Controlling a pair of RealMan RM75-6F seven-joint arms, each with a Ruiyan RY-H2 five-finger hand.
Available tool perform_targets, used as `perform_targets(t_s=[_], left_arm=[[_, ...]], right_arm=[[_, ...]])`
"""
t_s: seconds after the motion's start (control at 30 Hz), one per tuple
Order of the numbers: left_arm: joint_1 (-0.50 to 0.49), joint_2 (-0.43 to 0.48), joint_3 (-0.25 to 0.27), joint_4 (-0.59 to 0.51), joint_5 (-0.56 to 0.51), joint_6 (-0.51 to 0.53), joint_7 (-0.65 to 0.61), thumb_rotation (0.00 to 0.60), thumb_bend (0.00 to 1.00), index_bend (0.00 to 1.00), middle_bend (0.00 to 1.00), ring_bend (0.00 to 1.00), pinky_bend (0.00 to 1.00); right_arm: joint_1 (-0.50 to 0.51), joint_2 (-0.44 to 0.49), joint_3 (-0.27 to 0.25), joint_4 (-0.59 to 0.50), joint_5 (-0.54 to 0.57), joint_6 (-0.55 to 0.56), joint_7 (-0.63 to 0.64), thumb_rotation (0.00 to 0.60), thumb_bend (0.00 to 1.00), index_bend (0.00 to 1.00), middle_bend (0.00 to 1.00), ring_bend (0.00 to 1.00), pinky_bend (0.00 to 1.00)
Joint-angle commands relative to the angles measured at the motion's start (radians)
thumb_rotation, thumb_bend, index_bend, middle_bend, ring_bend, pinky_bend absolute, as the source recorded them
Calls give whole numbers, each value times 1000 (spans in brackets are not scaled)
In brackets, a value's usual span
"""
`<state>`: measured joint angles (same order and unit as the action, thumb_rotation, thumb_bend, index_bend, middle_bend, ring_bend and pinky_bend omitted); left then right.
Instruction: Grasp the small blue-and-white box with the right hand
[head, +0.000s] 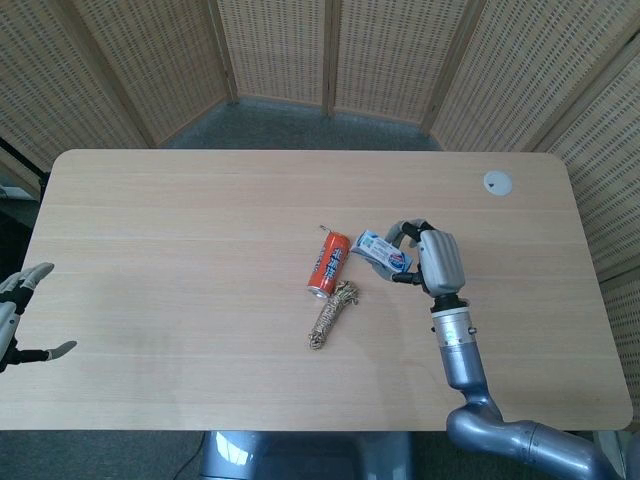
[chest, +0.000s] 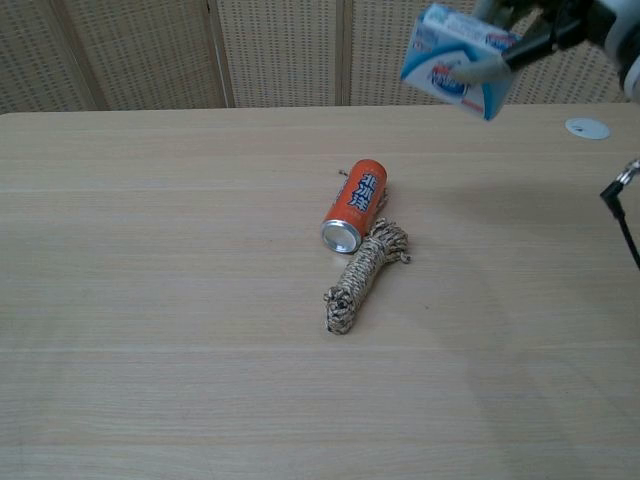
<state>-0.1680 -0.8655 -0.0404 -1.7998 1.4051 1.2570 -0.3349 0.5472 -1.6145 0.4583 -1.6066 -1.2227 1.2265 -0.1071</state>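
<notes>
Overhead, the right hand (head: 437, 262) is gripping the small blue-and-white box (head: 385, 251), fingers wrapped around it, at about three o'clock from the orange can (head: 329, 264) and one o'clock from the rope bundle (head: 332, 314) on the wooden surface (head: 180, 220), while the left hand (head: 18, 318) is hovering at the nine o'clock edge with fingers spread and holding nothing. Lower down, in the chest view, the box (chest: 457, 61) is hanging tilted in the air, clear of the surface (chest: 150, 250), at one o'clock from the can (chest: 355, 205), with dark fingers (chest: 540, 38) clamping its right end.
</notes>
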Motion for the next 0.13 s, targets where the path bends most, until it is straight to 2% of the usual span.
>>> perform_targets(t_s=[0.03, 0.13], left_arm=[[-1, 1, 1, 1, 7, 0, -5, 600, 0, 0, 0, 0, 0], [-2, 0, 4, 3, 12, -3, -8, 600, 0, 0, 0, 0, 0]], right_arm=[[19, 105, 80, -168, 54, 40, -121, 600, 0, 514, 622, 386, 507], [24, 131, 91, -221, 80, 54, -160, 600, 0, 512, 620, 386, 507]])
